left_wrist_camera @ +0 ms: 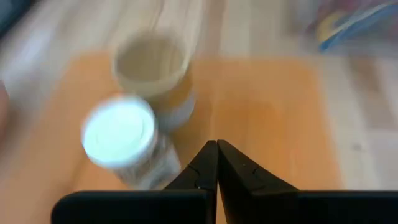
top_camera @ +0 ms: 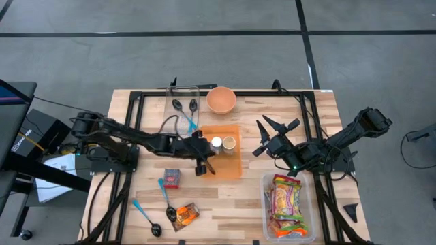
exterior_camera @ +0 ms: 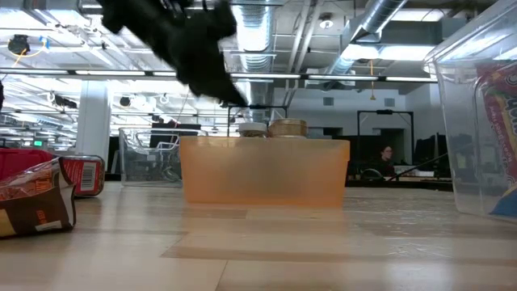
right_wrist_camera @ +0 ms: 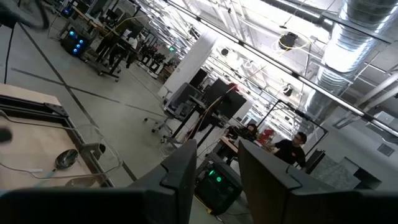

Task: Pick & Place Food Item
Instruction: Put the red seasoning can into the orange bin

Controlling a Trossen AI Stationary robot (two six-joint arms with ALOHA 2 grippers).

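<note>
Two small jars, one with a white lid [top_camera: 216, 142] [left_wrist_camera: 119, 133] and one with a tan lid [top_camera: 229, 143] [left_wrist_camera: 151, 61], stand on an orange container [top_camera: 225, 163] [exterior_camera: 262, 171] at the table's middle. My left gripper [top_camera: 204, 165] [left_wrist_camera: 216, 150] hovers shut and empty over the container's near left part, just beside the white-lidded jar. My right gripper [top_camera: 272, 131] [right_wrist_camera: 214, 163] is raised to the right of the container, open, with nothing between its fingers. A red packet [top_camera: 172, 177] and an orange snack packet [top_camera: 185, 216] lie flat on the table near the left front.
A clear bin [top_camera: 289, 207] with snack bags stands at the front right. An orange bowl [top_camera: 221, 99] and a clear bin with spoons [top_camera: 182, 105] stand at the back. Blue-handled spoons [top_camera: 165, 197] lie near the packets. A black frame edges the table.
</note>
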